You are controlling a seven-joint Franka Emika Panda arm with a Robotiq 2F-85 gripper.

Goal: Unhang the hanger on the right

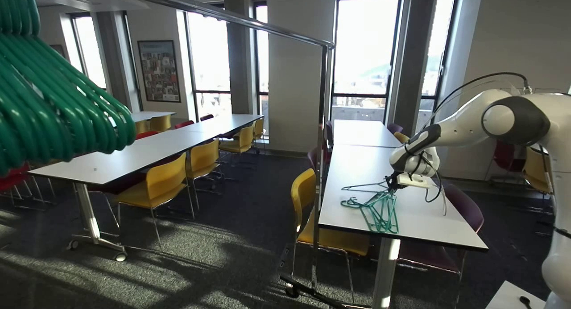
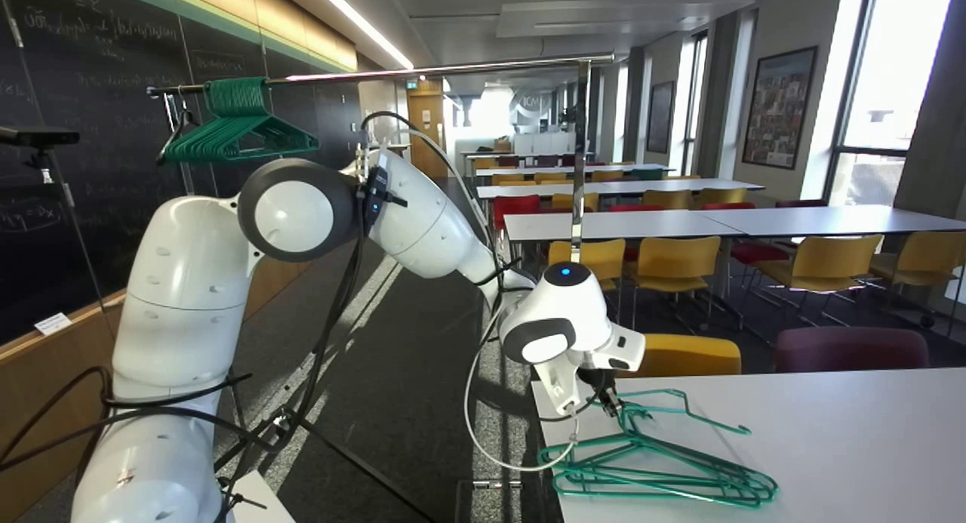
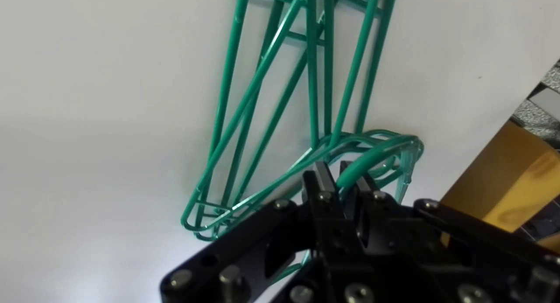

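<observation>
Several green hangers [image 1: 381, 213] lie in a tangled pile on the white table [image 1: 428, 220]; the pile also shows in an exterior view [image 2: 664, 470]. My gripper [image 1: 391, 186] is low over the table at the pile; it also shows in an exterior view [image 2: 613, 406]. In the wrist view the gripper [image 3: 334, 172] is closed around the tube of a green hanger [image 3: 372, 158], which passes between the fingertips. The fingers hide part of that hanger. More green hangers [image 2: 260, 130] hang on the metal rack [image 2: 453, 69]; they also show close up in an exterior view [image 1: 67, 113].
The rack's upright post [image 1: 322, 121] stands beside the table. Yellow chairs [image 1: 304, 197] and a purple chair [image 1: 466, 206] stand at the table's sides. A cable [image 2: 475, 425] hangs loosely from the arm. A black hanger [image 2: 175, 134] hangs at the rack's end.
</observation>
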